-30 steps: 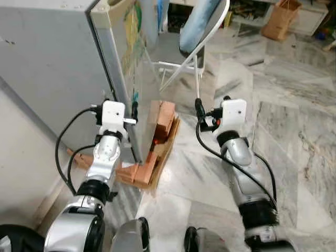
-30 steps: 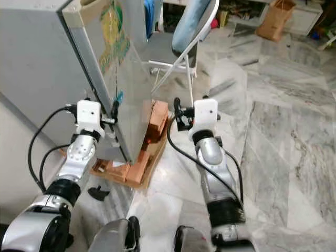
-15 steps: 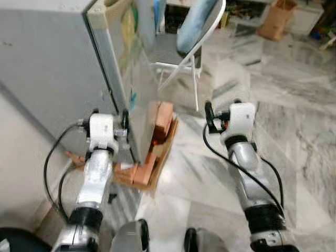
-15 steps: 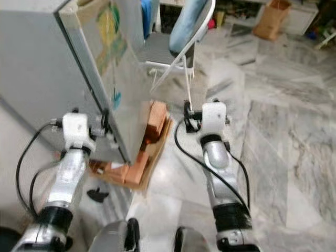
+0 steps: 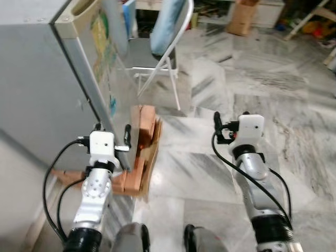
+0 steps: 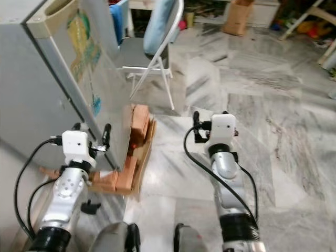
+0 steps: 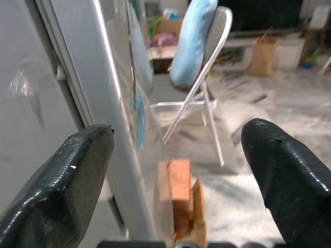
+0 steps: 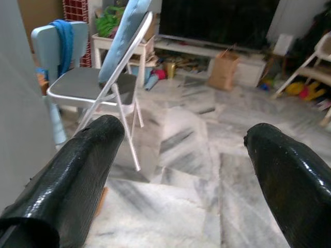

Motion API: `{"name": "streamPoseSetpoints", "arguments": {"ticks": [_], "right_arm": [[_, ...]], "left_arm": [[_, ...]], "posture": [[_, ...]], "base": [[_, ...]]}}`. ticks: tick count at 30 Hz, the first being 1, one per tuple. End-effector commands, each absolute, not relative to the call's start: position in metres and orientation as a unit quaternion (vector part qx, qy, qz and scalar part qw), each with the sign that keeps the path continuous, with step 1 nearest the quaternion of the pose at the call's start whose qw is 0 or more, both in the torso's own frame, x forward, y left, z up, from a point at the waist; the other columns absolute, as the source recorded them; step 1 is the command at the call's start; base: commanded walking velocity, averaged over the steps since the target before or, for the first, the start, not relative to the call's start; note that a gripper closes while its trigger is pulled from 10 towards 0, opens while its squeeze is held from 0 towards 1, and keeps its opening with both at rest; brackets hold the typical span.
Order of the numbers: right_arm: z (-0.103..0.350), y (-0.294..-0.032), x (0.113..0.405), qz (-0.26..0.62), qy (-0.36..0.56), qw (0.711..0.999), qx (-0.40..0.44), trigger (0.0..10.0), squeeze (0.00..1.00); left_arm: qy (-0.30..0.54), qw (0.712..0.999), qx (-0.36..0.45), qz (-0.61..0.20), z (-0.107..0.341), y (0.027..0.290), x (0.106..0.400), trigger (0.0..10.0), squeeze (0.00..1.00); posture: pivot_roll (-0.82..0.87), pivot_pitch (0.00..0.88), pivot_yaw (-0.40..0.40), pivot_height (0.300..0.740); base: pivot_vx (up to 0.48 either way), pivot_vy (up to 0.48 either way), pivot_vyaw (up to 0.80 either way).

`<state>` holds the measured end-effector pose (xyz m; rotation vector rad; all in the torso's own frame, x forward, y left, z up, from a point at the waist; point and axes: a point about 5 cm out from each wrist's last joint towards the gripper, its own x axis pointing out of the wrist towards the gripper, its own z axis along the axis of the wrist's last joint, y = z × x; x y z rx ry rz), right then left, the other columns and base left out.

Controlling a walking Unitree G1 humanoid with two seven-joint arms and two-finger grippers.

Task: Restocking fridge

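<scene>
Backed off slightly from the fridge [image 5: 47, 79]; left gripper [image 7: 176, 170] at its door edge, right gripper [image 8: 181, 170] aside, fingers spread, nothing held; door unopened.

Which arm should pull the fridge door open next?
Probably the left: the left gripper hangs open right at the grey fridge door edge, while the right gripper hangs open over bare marble floor, well aside.

Head pair looks down; wrists forward, chair [image 8: 111, 77] shared.
</scene>
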<state>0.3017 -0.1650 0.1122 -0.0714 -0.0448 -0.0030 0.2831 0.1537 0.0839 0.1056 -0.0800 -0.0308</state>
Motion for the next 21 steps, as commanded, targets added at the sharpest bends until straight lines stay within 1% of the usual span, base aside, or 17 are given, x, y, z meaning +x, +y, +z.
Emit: {"name": "streamPoseSetpoints", "arguments": {"ticks": [1,6,14,21], "right_arm": [[0.116,-0.158,0.304,0.012,-0.032,0.999,-0.035,10.0,0.00],[0.116,-0.159,0.303,0.011,-0.030,0.999,-0.035,10.0,0.00],[0.117,-0.158,0.301,0.013,-0.032,0.999,-0.039,10.0,0.00],[0.116,-0.155,0.300,0.013,-0.031,0.999,-0.038,10.0,0.00]], "left_arm": [[-0.033,0.997,0.062,-0.009,0.086,0.158,0.282,10.0,0.00],[-0.031,0.998,0.063,-0.006,0.089,0.159,0.283,10.0,0.00],[-0.045,0.996,0.074,-0.012,0.103,0.162,0.313,10.0,0.00],[-0.042,0.997,0.068,-0.018,0.107,0.157,0.323,10.0,0.00]], "posture": [[0.08,0.097,-0.013,0.740],[0.08,0.099,-0.016,0.740],[0.06,0.099,-0.012,0.740],[0.06,0.109,-0.012,0.740]], "base": [[0.000,0.000,0.00],[0.000,0.000,0.00],[0.000,0.000,0.00],[0.000,0.000,0.00]]}}
